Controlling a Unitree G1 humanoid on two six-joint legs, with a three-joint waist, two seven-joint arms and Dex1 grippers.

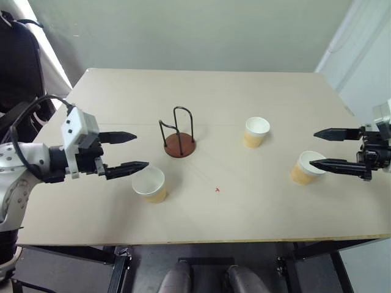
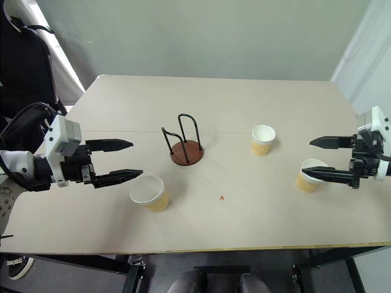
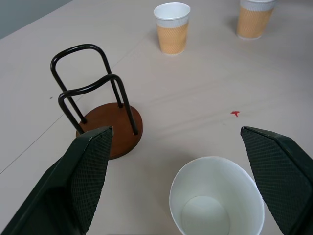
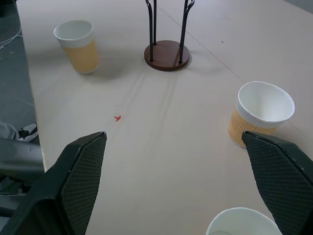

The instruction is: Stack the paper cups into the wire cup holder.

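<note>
Tan paper marks the three cups standing upright on the pale table (image 1: 269, 213), none of them in the holder. The nearest cup (image 1: 149, 184) sits toward the robot's left, just beyond the tips of the left gripper (image 1: 130, 151), whose two black fingers stand wide apart and hold nothing. A small red mark (image 1: 217, 190) lies on the tabletop close by. On the robot's right, a second cup (image 1: 305, 168) stands partly behind the lower finger of the right gripper (image 1: 321, 148), whose fingers are likewise spread and empty. Farther back, near the table's middle, the wire cup holder (image 1: 179, 141) stands upright and empty. The third cup (image 1: 256, 132) stands to its right, well apart from it.
</note>
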